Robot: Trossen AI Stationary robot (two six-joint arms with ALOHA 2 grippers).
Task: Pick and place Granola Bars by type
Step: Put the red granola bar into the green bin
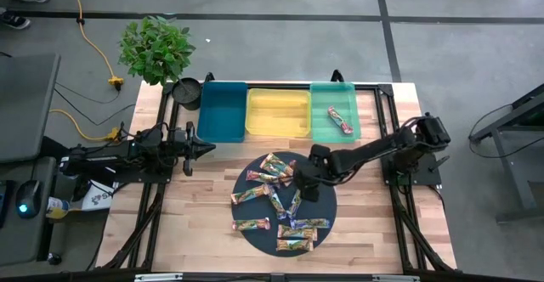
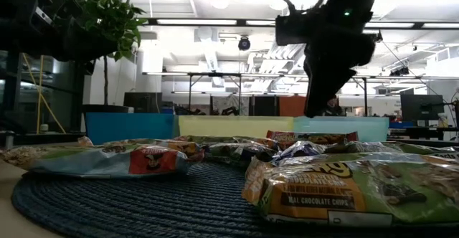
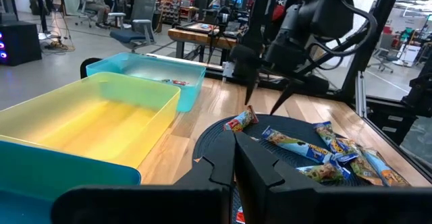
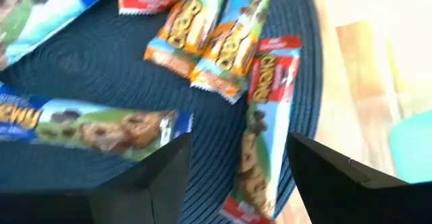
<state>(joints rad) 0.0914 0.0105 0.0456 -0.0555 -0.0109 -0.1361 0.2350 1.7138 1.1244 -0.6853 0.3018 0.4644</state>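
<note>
Several granola bars in blue, orange and red-ended wrappers lie flat on a dark round woven mat. One more bar lies in the green bin. My right gripper hangs open over the mat's far right part, slanting down. In the right wrist view its fingers stand on either side of a red-ended bar below them, without touching it. My left gripper is shut and held level near the teal bin, with nothing in it.
The teal, yellow and green bins stand side by side along the table's far edge. A potted plant stands at the far left corner. Bare wood lies left and right of the mat.
</note>
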